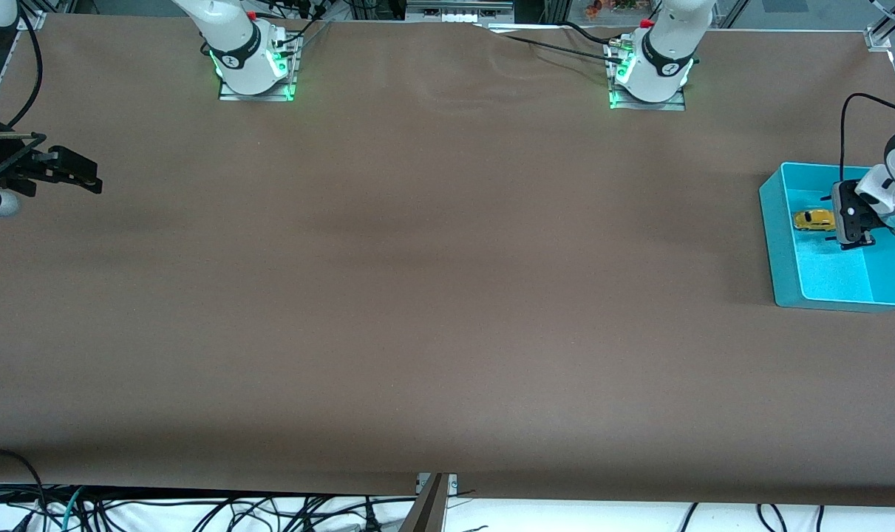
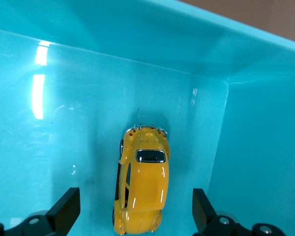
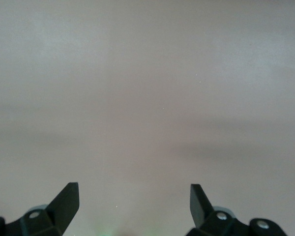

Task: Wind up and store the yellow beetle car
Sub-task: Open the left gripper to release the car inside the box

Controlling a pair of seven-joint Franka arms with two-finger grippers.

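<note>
Car [image 2: 141, 184]: yellow beetle, resting on its wheels on the bin floor, near one corner; nothing grips it.
Table [image 1: 417, 295]: brown cover, both arm bases along the edge farthest from the front camera.
Bin [image 1: 776, 244]: turquoise, open-topped, at the left arm's end of the table; holds the car.
Left arm: reaches out over the bin, wrist bent downward.
Left gripper [image 2: 132, 206]: low inside the bin, pointing down, fingers [image 2: 66, 209] spread wide to either side of the car, clear of its flanks.
Right arm: waits at the right arm's end of the table.
Right gripper [image 3: 133, 201]: over bare table cover, fingers [image 3: 64, 204] spread wide, holding nothing.
</note>
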